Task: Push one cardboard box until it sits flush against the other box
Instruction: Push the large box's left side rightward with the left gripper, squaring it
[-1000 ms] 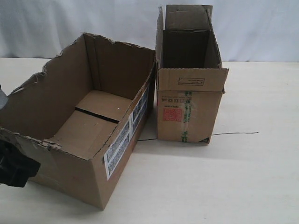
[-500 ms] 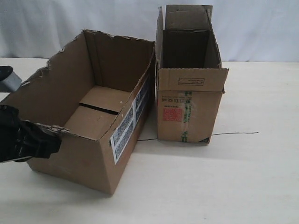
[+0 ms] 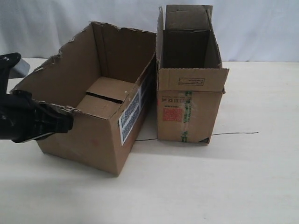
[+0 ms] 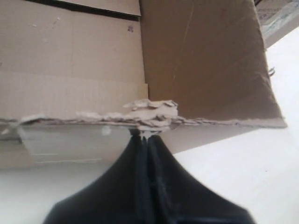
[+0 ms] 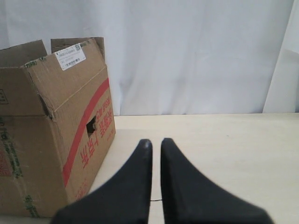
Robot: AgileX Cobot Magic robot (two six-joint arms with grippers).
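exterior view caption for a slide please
Left claw set against the wide, torn-edged brown cardboard box, beside the taller, narrower brown box with a red label

A pale cream counter (image 3: 233, 186) filled the lower part of the exterior view, smooth and matte, with soft shadows across it. Behind the counter's far edge hung a white cloth backdrop (image 3: 261, 28) in loose vertical folds, closing off whatever lay beyond. On the counter, right of its middle, lay a thin dark wire (image 3: 236, 133), running nearly parallel to the far edge and ending in a free tip well short of the counter's right side. In the right wrist view a paler strip (image 5: 285, 60) overlapped the backdrop above the counter
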